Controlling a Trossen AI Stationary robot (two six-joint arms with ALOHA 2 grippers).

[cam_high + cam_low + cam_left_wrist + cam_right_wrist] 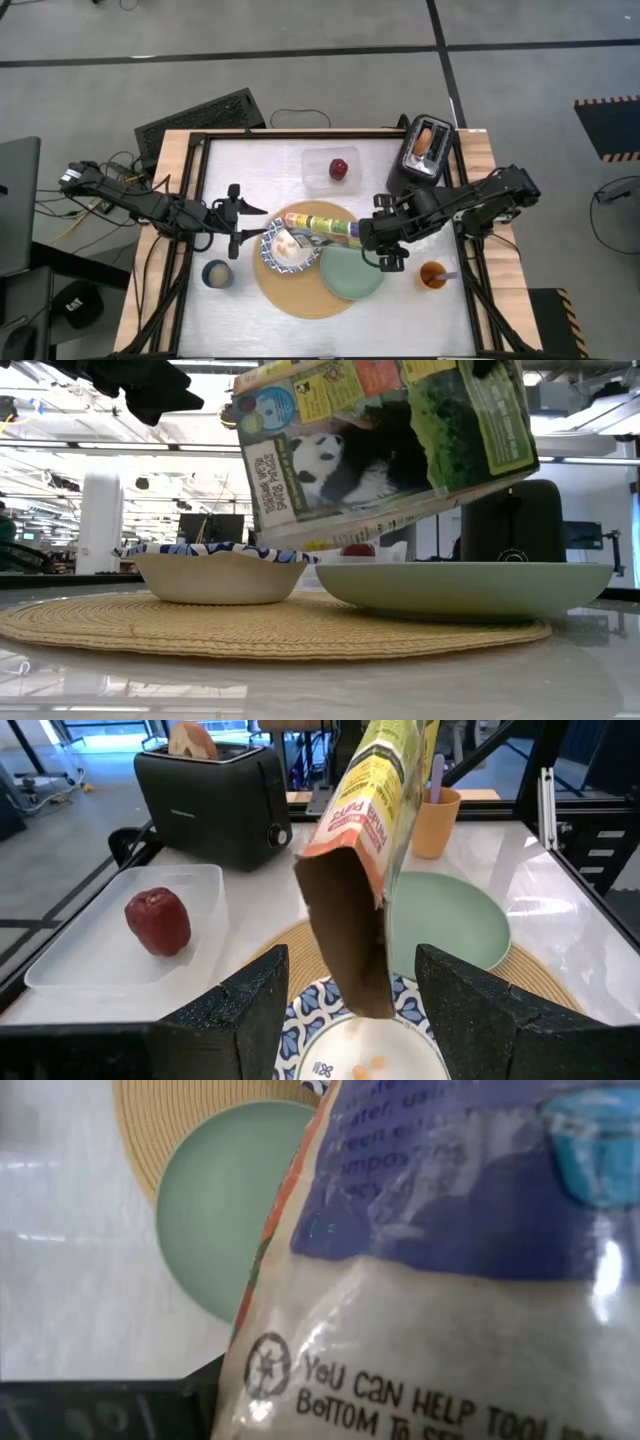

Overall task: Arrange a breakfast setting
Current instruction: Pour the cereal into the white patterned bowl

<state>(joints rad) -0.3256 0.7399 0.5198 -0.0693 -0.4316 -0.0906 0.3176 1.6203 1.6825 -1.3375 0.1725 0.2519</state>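
Observation:
My right gripper [372, 238] is shut on the colourful panda cereal box [320, 222]. It holds the box tilted in the air over the blue-and-white bowl [287, 248]. The box's open end [345, 950] points down at the bowl, and a few cereal pieces [365, 1067] lie inside. The bowl and the pale green plate [352, 272] rest on the round tan mat [300, 295]. My left gripper [255, 222] is open and empty, left of the bowl and raised above it. The red apple [340, 168] lies in the clear container. The toast [426, 140] stands in the toaster. My right gripper holds the cereal box at its closed bottom end [352, 230], coming from the table's right side. The box itself fills the right wrist view [450, 1280] and hides the fingers. The box is lifted clear and slants down toward the bowl, open end lowest [290, 540].
The black toaster [420, 160] stands at the far right. An orange cup [432, 275] with a purple-handled utensil [437, 775] stands right of the plate. A mug [216, 273] stands left of the mat. A raised frame edges the table.

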